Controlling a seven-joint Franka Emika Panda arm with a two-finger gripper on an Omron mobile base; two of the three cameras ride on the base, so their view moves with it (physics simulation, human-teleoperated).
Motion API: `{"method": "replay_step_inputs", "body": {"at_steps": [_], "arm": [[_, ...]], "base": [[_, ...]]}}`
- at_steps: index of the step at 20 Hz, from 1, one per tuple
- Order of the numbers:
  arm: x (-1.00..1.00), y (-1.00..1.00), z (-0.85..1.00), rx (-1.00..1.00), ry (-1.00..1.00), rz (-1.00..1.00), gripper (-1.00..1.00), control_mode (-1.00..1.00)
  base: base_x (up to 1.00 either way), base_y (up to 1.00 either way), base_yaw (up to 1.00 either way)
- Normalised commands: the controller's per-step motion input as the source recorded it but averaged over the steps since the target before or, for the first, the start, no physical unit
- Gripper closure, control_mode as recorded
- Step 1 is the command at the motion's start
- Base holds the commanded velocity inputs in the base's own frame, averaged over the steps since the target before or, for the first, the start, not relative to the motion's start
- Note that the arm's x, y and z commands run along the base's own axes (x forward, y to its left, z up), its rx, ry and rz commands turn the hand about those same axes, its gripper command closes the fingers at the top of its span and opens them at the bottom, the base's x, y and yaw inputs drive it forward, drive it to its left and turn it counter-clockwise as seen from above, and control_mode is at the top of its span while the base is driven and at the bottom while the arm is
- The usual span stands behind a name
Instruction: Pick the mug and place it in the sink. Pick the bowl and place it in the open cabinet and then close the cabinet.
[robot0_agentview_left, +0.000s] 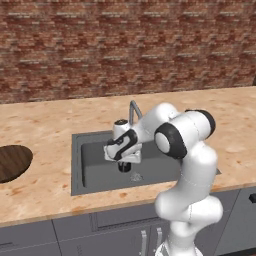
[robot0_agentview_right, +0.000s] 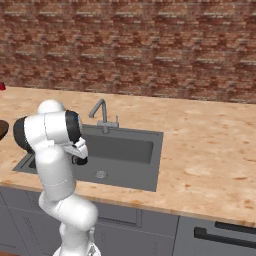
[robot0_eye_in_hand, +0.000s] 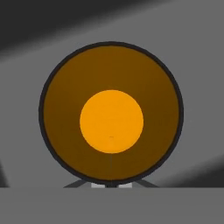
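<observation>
The mug is a small black cup, and my gripper is shut on its rim, holding it low inside the sink. In the right base view the mug hangs under the hand over the left part of the sink. Looking straight down in the hand view, the mug shows a dark rim and an orange inside, with the gripper at its near rim. The wide wood-grain bowl lies on the counter far to the left. The cabinet is below the counter.
A grey faucet stands at the sink's back edge, just behind the hand. The round drain is beside the mug. Speckled counter surrounds the basin, with a brick wall behind. Grey drawer fronts run below.
</observation>
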Motion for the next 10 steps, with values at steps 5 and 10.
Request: {"method": "replay_step_inputs", "body": {"at_steps": [5, 10], "arm": [[0.12, 0.00, -0.50, -0.05, -0.04, 0.04, 1.00, -1.00], [0.33, 0.00, -0.26, -0.02, -0.03, 0.02, 1.00, -1.00]], "base": [[0.00, 0.00, 0.00], [0.00, 0.00, 0.00]]}}
